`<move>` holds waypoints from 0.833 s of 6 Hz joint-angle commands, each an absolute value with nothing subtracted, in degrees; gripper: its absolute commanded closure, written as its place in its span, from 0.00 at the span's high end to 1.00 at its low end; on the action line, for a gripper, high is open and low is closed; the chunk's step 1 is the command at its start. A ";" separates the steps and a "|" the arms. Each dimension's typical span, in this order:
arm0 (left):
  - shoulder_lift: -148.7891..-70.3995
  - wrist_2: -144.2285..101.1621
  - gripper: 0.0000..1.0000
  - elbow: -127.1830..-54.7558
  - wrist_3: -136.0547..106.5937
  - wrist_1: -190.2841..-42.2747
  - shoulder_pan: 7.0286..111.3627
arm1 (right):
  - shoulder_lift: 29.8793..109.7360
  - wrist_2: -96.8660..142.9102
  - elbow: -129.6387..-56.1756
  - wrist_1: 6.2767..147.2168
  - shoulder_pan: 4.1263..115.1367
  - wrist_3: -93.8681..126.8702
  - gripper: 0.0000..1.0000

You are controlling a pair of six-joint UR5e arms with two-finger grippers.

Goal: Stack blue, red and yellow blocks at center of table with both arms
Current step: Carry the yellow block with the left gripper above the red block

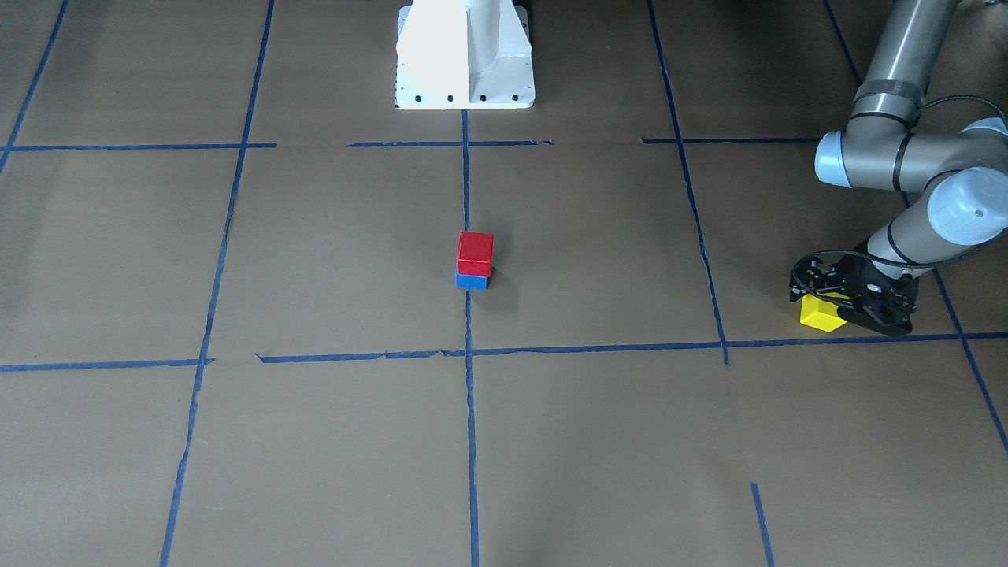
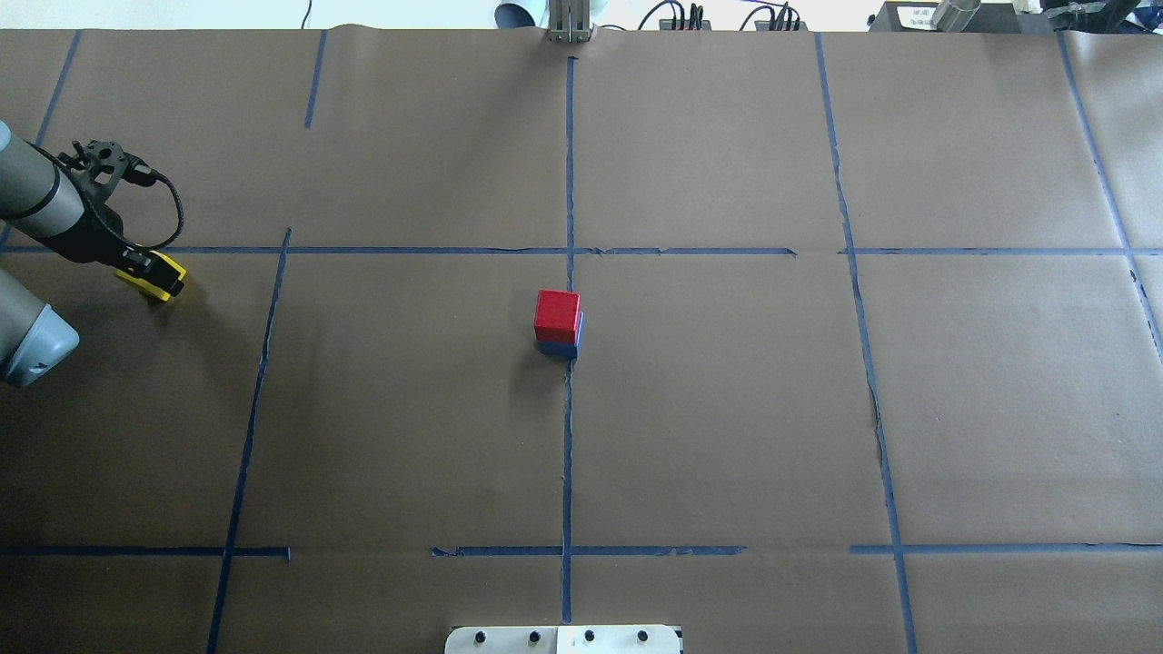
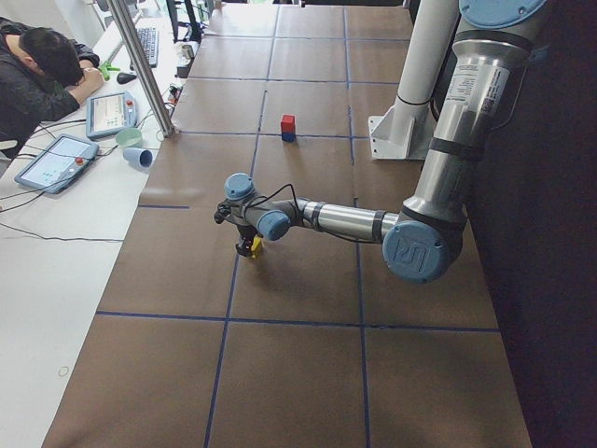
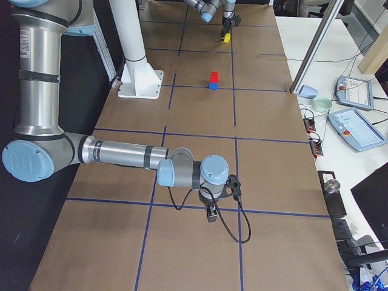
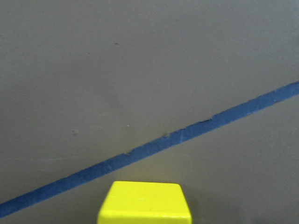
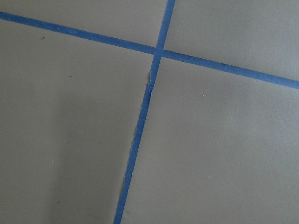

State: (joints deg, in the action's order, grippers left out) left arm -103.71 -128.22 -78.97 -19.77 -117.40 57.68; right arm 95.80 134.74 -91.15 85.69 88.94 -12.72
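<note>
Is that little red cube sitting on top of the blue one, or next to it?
On top. The small red cube rests level on the small blue cube, their sides roughly aligned, forming a two-high stack.

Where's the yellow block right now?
Overhead view, far left edge: yellow block sits at the tips of the left gripper, just on the robot's side of a crosswise tape line, far from the red block at centre.
</note>
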 commanded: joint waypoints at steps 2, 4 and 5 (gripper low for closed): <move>-108.43 -127.97 0.00 -84.60 -20.65 -109.32 57.66 | 95.80 134.74 -91.14 85.69 88.95 -12.66 1.00; -115.89 -127.71 0.00 -91.82 -32.98 -96.82 55.74 | 95.80 134.82 -91.23 85.61 88.95 -12.74 1.00; -120.80 -127.62 0.00 -93.93 -40.79 -91.03 52.16 | 95.80 134.82 -91.40 85.61 88.95 -12.74 1.00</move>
